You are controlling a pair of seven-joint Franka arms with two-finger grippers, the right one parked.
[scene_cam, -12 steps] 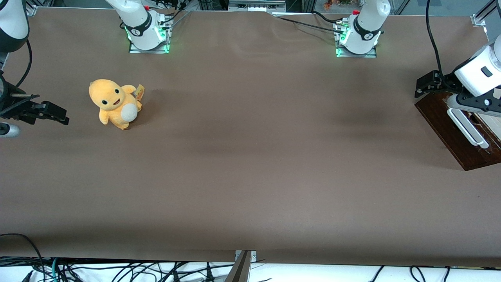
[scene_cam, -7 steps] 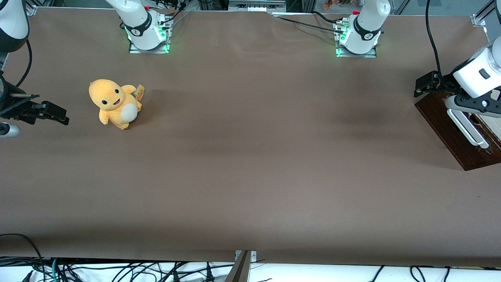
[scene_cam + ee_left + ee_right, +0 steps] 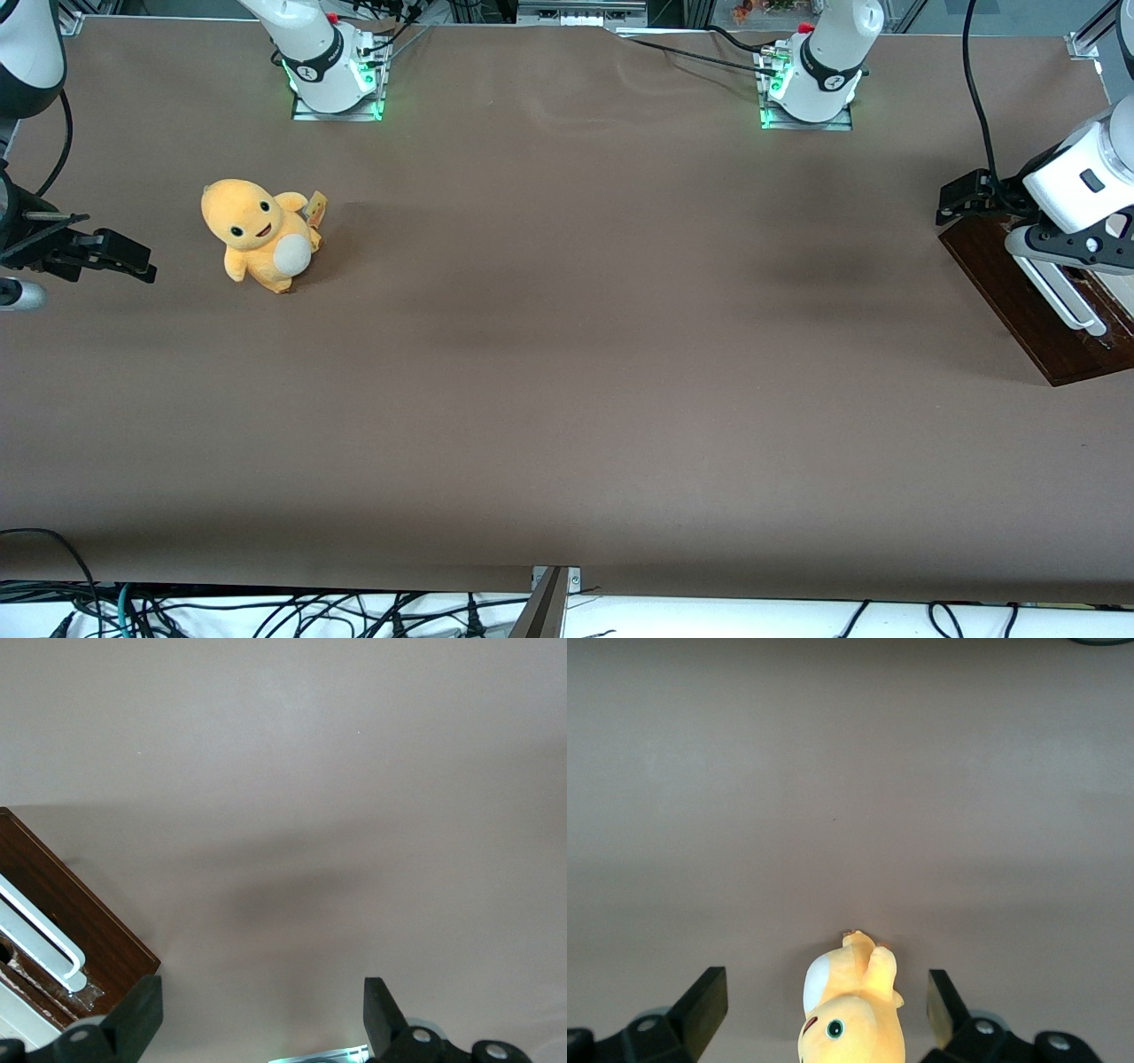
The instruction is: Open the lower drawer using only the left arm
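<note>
Spanning the scene, brown table (image 3: pixel 567 354), left arm (image 3: pixel 1085 182) over the lower drawer (image 3: pixel 1028 301) at the working arm's end, gripper (image 3: pixel 261 1014) spread wide, holding nothing, beside the white bar handle (image 3: pixel 1059 292), yellow plush toy (image 3: pixel 260 235) toward the parked arm's end.

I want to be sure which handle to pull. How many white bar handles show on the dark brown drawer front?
1. The long white bar handle lies on the glossy dark brown drawer front, just beneath the left arm's black hand, which is open. More could be hidden under the arm.
</note>
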